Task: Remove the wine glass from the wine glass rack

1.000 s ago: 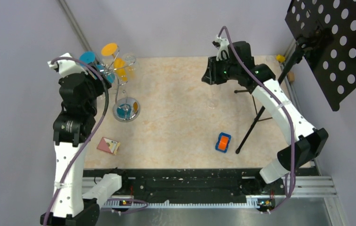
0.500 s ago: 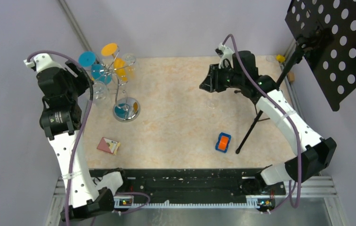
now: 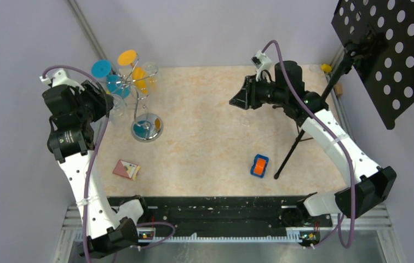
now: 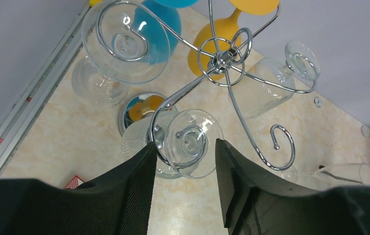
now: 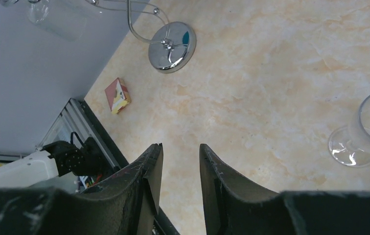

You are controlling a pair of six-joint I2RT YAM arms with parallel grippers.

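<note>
Plainly the grasp is the step in hand: the left gripper (image 4: 185, 149) has its black jaws apart on either side of the round foot of a clear, upside-down wine glass (image 4: 193, 133). That glass hangs from a curled arm of the silver wire wine glass rack (image 4: 220, 58), which stands at the far left corner of the marbled beige table (image 3: 205, 148). A sliver of gap shows beside the foot, so I judge the glass not yet clamped. The next move calls for closing gently, then sliding the glass out along the spiral until it clears the open end, without knocking its neighbours. The right gripper (image 5: 179, 152) hovers over the table's far middle, jaws parted, holding nothing. Counted: five glasses on the rack, being three clear, one blue glass (image 4: 159, 22) and one yellow glass (image 4: 217, 39); one standing clear glass (image 5: 366, 128) on the table; one small red-and-white box (image 3: 125, 169); one blue-and-orange block (image 3: 259, 165); one black tripod stand (image 3: 298, 137).
</note>
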